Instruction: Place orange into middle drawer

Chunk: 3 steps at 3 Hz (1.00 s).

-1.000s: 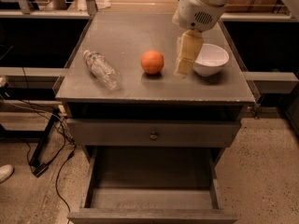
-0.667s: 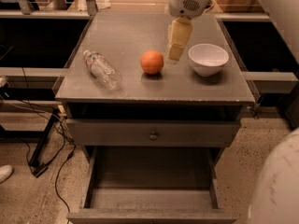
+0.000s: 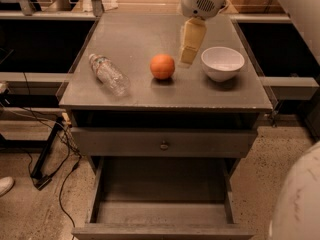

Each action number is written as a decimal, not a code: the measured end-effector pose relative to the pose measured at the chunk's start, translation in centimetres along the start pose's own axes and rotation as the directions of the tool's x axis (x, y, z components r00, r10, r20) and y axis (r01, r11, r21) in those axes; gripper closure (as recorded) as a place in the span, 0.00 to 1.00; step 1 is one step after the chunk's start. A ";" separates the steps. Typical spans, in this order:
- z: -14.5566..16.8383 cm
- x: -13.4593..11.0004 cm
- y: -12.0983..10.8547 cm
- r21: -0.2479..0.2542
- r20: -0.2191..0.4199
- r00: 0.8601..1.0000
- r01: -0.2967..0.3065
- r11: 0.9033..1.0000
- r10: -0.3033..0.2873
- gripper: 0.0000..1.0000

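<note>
Camera view: the orange [image 3: 162, 66] rests on the tabletop [image 3: 140, 31]; the claw [image 3: 188, 59] hovers just beside it at two o'clock, spread or pressed together I cannot tell. Firm, light and roll-prone, I judge: grip across its middle.

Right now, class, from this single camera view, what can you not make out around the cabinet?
- Camera view: the arm above the gripper, hanging between the orange and the white bowl, is cut off by the top edge.
- Camera view: the middle drawer has its front cut off by the bottom edge.
- Camera view: the label on the bottle is too small to read.
- Camera view: the slot under the countertop is lost in shadow.
</note>
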State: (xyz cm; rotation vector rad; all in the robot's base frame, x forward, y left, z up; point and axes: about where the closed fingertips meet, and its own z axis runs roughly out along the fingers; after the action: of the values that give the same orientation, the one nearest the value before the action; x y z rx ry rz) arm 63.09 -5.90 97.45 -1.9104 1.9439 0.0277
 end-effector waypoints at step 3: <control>5.0 -3.5 -4.3 -0.040 -0.026 0.999 0.039 0.998 -0.040 0.00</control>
State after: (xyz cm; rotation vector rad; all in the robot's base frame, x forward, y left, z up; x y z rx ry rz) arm 68.53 -1.29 95.09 -1.9833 1.9362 0.0292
